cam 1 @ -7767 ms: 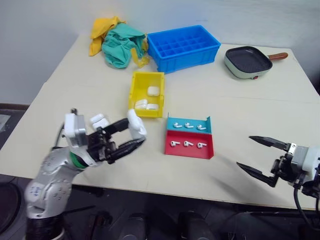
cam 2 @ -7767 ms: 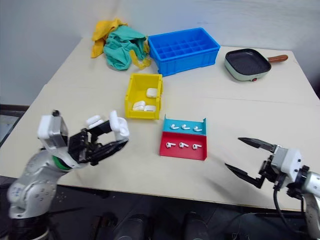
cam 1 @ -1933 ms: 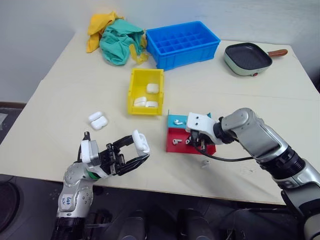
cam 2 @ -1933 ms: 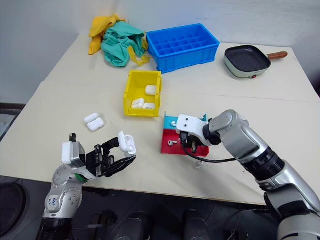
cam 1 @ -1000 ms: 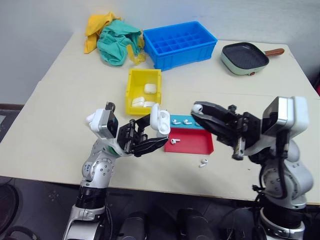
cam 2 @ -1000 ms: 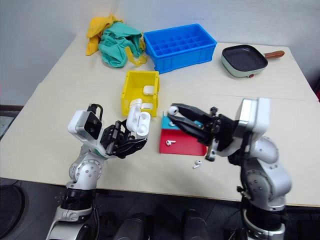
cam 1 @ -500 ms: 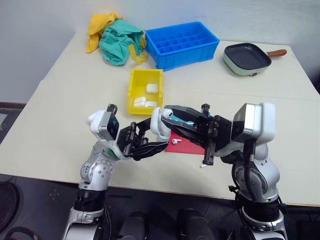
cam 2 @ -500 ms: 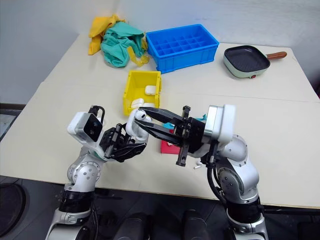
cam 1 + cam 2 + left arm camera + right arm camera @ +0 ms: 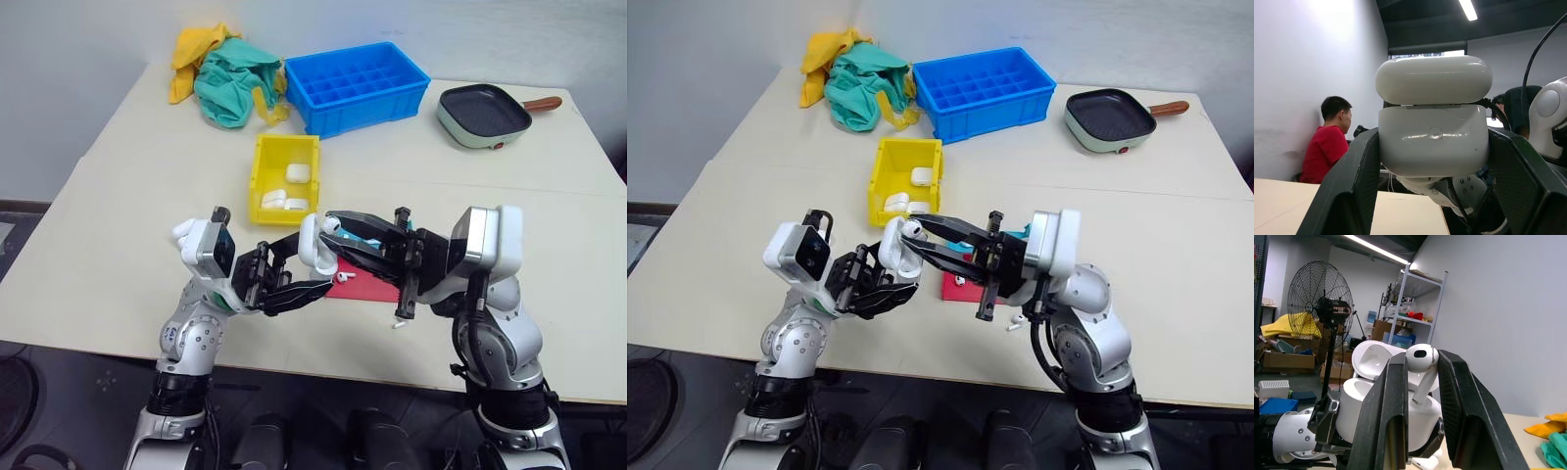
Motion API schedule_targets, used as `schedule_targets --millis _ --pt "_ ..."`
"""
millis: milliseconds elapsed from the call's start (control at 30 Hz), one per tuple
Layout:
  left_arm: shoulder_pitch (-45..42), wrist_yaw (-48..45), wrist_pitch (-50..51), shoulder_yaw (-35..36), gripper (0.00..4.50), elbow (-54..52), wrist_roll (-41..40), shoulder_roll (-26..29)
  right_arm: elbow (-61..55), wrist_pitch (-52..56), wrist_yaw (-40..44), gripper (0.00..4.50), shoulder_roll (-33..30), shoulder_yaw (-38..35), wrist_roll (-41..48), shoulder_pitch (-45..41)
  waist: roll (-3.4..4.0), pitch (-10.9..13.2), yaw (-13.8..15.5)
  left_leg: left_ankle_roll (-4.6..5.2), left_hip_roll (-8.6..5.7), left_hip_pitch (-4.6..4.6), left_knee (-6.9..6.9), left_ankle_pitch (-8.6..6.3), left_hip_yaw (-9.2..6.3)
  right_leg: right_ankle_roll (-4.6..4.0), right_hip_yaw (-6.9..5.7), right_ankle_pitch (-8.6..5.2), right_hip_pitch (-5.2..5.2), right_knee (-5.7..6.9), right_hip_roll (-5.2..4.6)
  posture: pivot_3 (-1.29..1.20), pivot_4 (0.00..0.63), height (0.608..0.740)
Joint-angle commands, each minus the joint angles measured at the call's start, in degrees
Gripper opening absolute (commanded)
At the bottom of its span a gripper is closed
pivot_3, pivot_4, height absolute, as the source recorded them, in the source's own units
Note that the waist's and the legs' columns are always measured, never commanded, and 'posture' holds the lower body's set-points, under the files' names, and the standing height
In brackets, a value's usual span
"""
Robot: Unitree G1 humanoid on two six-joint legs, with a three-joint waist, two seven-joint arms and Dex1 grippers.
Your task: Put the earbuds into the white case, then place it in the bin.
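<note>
My left gripper (image 9: pixel 313 264) is shut on the white case (image 9: pixel 308 245), held up above the table's front with its lid flipped open (image 9: pixel 1434 81). My right gripper (image 9: pixel 329 225) reaches in from the right, shut on one earbud (image 9: pixel 1421 358). The earbud's stem points down at the case's open body (image 9: pixel 1425 417). The yellow bin (image 9: pixel 263 168) stands behind on the table with three white cases (image 9: pixel 297 173) inside. More earbuds (image 9: pixel 342 277) lie in the red-and-blue tray (image 9: pixel 370 285), and a loose one (image 9: pixel 398 317) lies on the table.
Another white case (image 9: pixel 182 231) lies on the table behind my left wrist. A blue gridded crate (image 9: pixel 358 86), a pile of cloths (image 9: pixel 230 73) and a grill pan (image 9: pixel 485 113) stand at the back. A person in a red shirt (image 9: pixel 1327 149) sits beyond the table.
My right gripper has carried the earbud leftward until it sits over the open case. The left gripper has moved the case to the right.
</note>
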Motion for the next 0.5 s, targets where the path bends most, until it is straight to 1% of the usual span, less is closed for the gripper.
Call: schedule_targets --millis 33,500 --pt "-0.1 -0.6 -1.4 -1.3 2.78 -2.5 0.3 -1.1 0.7 0.2 0.9 0.45 -1.0 1.8 -0.4 0.9 0.00 0.0 0.0 0.00 0.00 0.00 0.00 0.00 0.00 0.00 0.00 0.00 0.00 0.00 0.00 0.00 0.150 0.740" --pt "0.6 -2.9 -2.4 -2.1 2.78 -1.3 1.4 -1.4 2.2 0.3 3.4 0.45 -1.7 2.9 0.7 -0.9 0.00 0.0 0.0 0.00 0.01 0.00 0.00 0.00 0.00 0.00 0.00 0.00 0.00 0.00 0.00 0.00 0.150 0.740"
